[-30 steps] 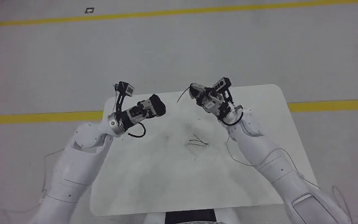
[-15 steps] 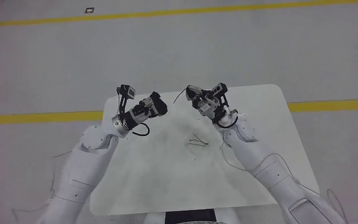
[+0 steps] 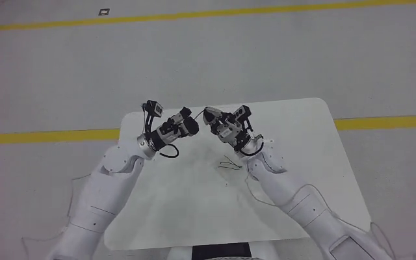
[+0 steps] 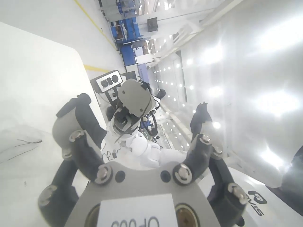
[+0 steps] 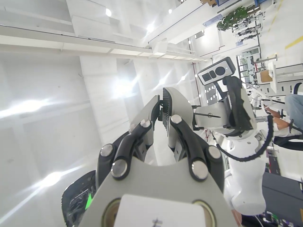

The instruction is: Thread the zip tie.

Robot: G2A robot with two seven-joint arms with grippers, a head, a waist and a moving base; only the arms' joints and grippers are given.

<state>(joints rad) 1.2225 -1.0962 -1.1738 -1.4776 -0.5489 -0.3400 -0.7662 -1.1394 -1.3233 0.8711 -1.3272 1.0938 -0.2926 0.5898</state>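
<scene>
White bench (image 3: 292, 130), seen from above: I have both arms raised over its far part, the left gripper (image 3: 190, 121) and the right gripper (image 3: 210, 117) facing each other, close but apart. A thin dark zip tie (image 3: 199, 112) juts from the right gripper toward the left one; from up here I cannot tell whether its tip touches anything. A few loose ties (image 3: 229, 163) lie flat on the bench, nearer the robot than the two grippers and well apart from both.

From the left wrist camera, the left gripper (image 4: 142, 102) stands with its jaws wide apart, dark fingers (image 4: 81, 116) spread to either side and framing the right gripper (image 4: 133, 100) just beyond them. The loose ties (image 4: 23, 144) show as fine dark strands on the bench (image 4: 35, 72) below.

From the right wrist camera, the right gripper (image 5: 161, 96) has its jaws narrowed to a slit, the ribbed pads (image 5: 167, 105) pinching a small dark piece between them. The zip tie (image 5: 207, 115) runs out from behind one pad as a thin straight strand, crossing in front of the left arm's white wrist toward the left gripper (image 5: 236, 102), which sits side-on just beyond
</scene>
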